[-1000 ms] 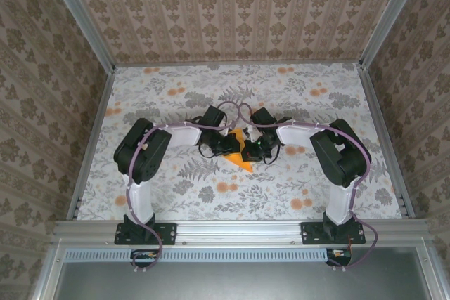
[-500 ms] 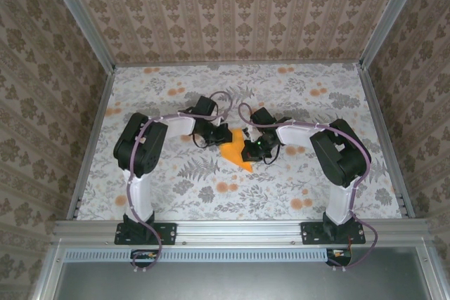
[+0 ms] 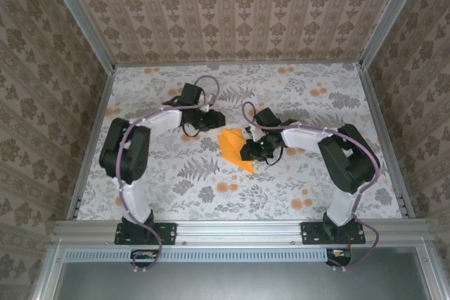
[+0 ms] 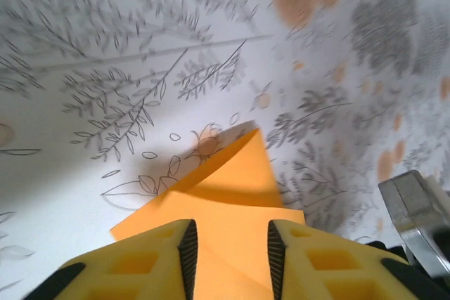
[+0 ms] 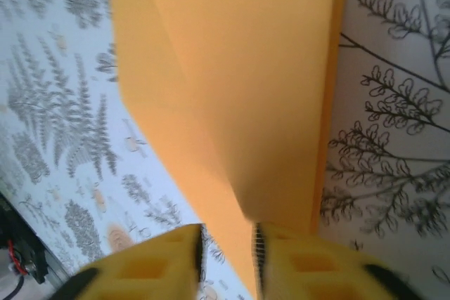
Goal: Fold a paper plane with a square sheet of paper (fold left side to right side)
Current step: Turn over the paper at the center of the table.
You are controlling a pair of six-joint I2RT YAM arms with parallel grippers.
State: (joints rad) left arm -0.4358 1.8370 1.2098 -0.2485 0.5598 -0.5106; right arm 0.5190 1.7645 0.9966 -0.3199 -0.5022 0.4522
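The left gripper (image 4: 228, 235) has its fingers (image 4: 140, 265) spread apart. Just ahead of their tips, on the flowered table (image 4: 105, 47), lies the orange sheet of paper (image 4: 235, 187), partly folded, with a pointed corner aimed away from the fingers. The right gripper (image 5: 228, 240) has its fingers (image 5: 148, 258) slightly open around the sheet's near edge, and the creased paper spreads out beyond the tips
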